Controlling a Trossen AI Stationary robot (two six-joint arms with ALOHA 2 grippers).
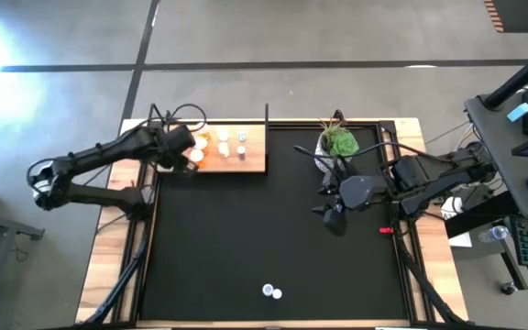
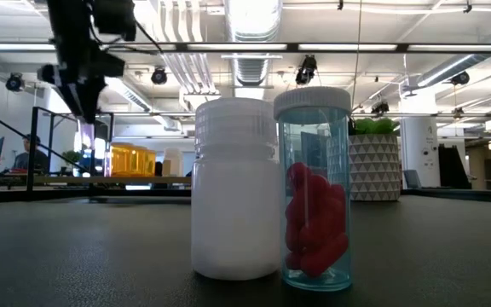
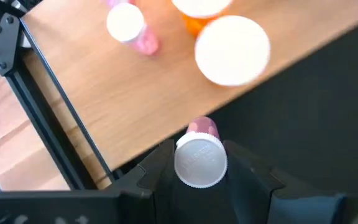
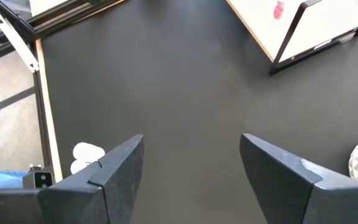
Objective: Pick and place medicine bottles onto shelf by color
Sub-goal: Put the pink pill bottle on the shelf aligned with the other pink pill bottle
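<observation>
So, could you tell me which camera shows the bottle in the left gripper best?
The left wrist view: the pink bottle fills the space between the left gripper's fingers. The high view shows only a speck at the shelf edge; the other two views don't show it clearly.

At the bottom centre of the frame the left gripper [image 3: 199, 177] has its jaws closed on a pink bottle [image 3: 200, 158] with a white cap, poised over the edge of the wooden shelf [image 3: 104, 87]. At upper left stands another pink bottle [image 3: 131, 28]; at upper right, an orange bottle [image 3: 229, 43]. The black mat [image 3: 328, 99] fills the right.
</observation>
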